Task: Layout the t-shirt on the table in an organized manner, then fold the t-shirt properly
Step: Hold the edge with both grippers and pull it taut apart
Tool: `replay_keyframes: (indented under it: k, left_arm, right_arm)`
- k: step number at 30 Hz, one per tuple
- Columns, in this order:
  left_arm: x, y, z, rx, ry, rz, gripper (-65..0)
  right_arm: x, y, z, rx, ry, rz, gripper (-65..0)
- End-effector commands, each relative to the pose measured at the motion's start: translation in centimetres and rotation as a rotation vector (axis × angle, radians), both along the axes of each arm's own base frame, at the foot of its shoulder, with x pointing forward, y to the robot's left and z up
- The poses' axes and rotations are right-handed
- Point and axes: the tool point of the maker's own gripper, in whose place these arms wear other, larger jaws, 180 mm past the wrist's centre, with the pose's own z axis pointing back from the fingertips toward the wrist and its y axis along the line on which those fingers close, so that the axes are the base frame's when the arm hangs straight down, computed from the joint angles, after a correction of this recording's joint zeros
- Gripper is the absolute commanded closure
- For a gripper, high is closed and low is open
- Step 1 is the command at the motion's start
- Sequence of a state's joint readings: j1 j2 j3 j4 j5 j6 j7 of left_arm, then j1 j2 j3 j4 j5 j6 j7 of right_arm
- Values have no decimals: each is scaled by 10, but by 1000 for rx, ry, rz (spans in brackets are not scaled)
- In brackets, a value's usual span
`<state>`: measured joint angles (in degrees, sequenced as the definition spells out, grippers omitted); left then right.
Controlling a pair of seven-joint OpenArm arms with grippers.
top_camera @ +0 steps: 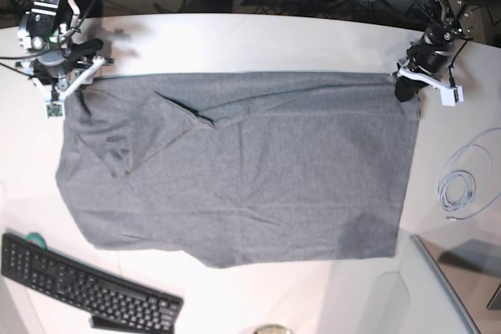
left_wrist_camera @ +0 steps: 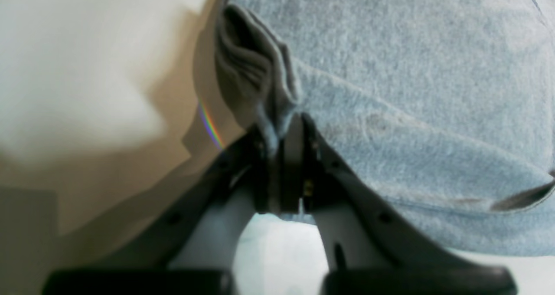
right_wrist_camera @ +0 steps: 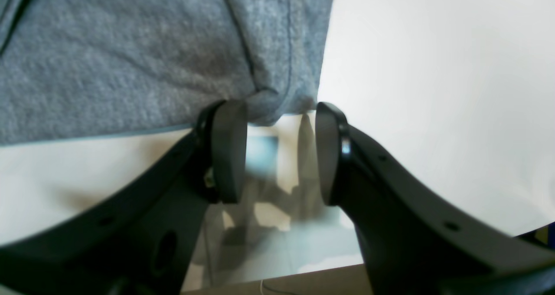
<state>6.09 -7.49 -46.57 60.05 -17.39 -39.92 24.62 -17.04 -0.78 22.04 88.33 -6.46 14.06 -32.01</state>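
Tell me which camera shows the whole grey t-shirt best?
The base view: the t-shirt lies spread across the white table, all edges visible. The left wrist view shows only a bunched corner pinched in the left gripper; the right wrist view only a corner by the open right gripper.

Overhead base, two close wrist views

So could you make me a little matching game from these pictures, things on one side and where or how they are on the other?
Things:
1. t-shirt
2. left gripper
3. right gripper
4. keyboard

States:
a. jaws apart, fabric corner between them
b. black, at the table's near corner
c. spread out grey across the table
d. jaws pinched shut on bunched fabric

Pairs: 1-c, 2-d, 3-a, 4-b
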Motion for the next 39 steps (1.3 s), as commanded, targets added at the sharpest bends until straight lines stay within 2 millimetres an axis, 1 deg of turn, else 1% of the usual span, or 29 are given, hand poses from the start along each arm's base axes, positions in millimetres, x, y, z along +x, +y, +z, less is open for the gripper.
replay_keyframes:
  k: [1,7,8,9,11,12,13,16,21,23,25,28,32,35,39]
  left_arm:
    - [4,9,8,23,-22,2,0]
    - [4,9,8,23,-22,2,0]
    - [4,9,8,23,-22,2,0]
    - [4,9,8,23,-22,2,0]
    - [4,9,8,23,-22,2,0]
    - [4,10,9,24,-22,2,0]
    - [4,10,9,24,-22,2,0]
    - [4,13,10,32,-22,1,0]
    - [8,16,13,38,-30,1,0]
    - [9,22,16,53,-31,-3,0]
    - [10,25,18,59,-33,-4,0]
    - [10,26,19,62,-33,-4,0]
    - [11,26,19,62,-34,-4,0]
    - [11,26,19,62,-34,-4,0]
    - [11,26,19,62,-34,-4,0]
  right_arm:
    - [6,-4,5,-10,-32,0,-237]
    - [6,-3,3,-7,-33,0,-233]
    - [6,-3,3,-7,-33,0,-215]
    - [6,-3,3,-7,-33,0,-177]
    - [6,-4,3,-8,-32,1,-65]
    - [6,-5,3,-9,-32,-1,-18]
    - [6,-5,3,-9,-34,-1,-3]
    - [6,-6,3,-10,-34,-1,-2]
    - [6,-17,4,-38,-21,15,0]
    - [5,-26,4,-57,-12,22,0]
    - [3,-28,2,-59,-2,23,0]
    - [2,-36,4,-79,3,32,0]
    - [-2,-45,-1,-94,28,41,0]
    - [-1,-41,-5,-105,50,95,0]
    - [0,-37,-6,-105,52,116,-8]
